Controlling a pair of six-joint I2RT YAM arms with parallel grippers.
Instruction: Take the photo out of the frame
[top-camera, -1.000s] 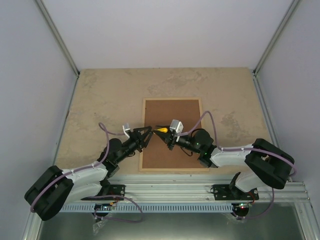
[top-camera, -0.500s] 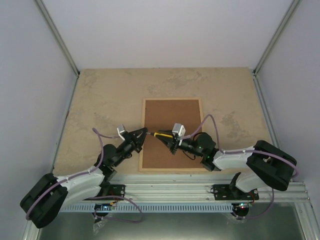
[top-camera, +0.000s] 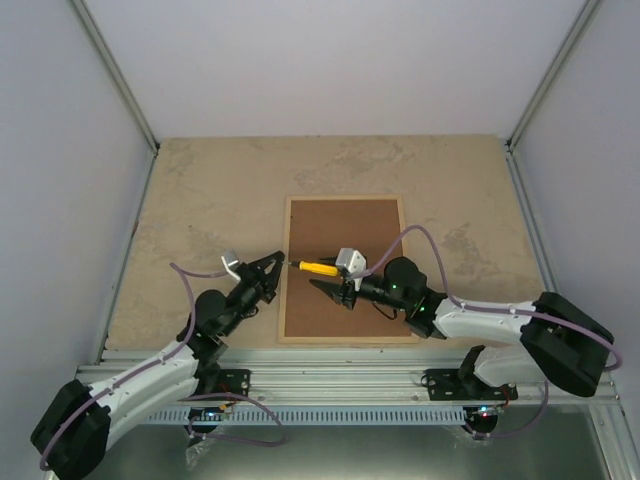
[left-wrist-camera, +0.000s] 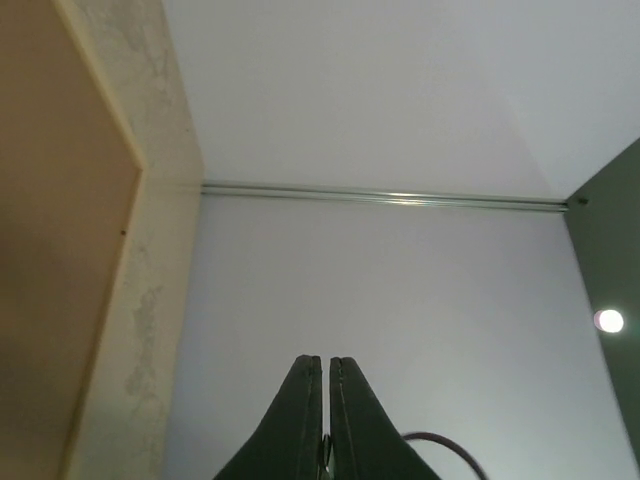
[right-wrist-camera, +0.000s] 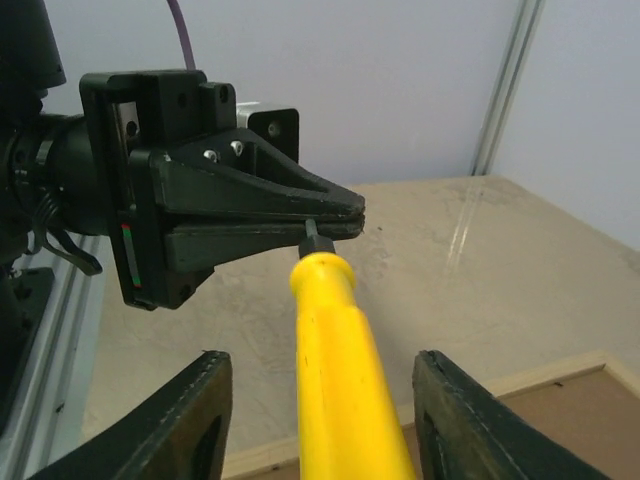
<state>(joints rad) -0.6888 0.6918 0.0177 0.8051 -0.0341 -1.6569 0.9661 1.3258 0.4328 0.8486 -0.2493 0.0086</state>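
Observation:
The frame of pale wood lies on the table with its brown backing board facing up; the photo is hidden beneath it. A yellow-handled screwdriver hangs level above the board's left part. My left gripper is shut on its metal tip, seen from the right wrist view as black jaws pinching the shaft. My right gripper is open, its fingers standing apart on either side of the yellow handle without touching it. In the left wrist view the left fingers are pressed together.
The beige stone tabletop surrounds the frame. White enclosure walls with metal corner posts close in the back and sides. The aluminium rail with both arm bases runs along the near edge. A purple cable loops over the right arm.
The left gripper has closed on the screwdriver's tip and the right gripper has opened off the handle. Both arms have shifted a little, and the screwdriver now lies level.

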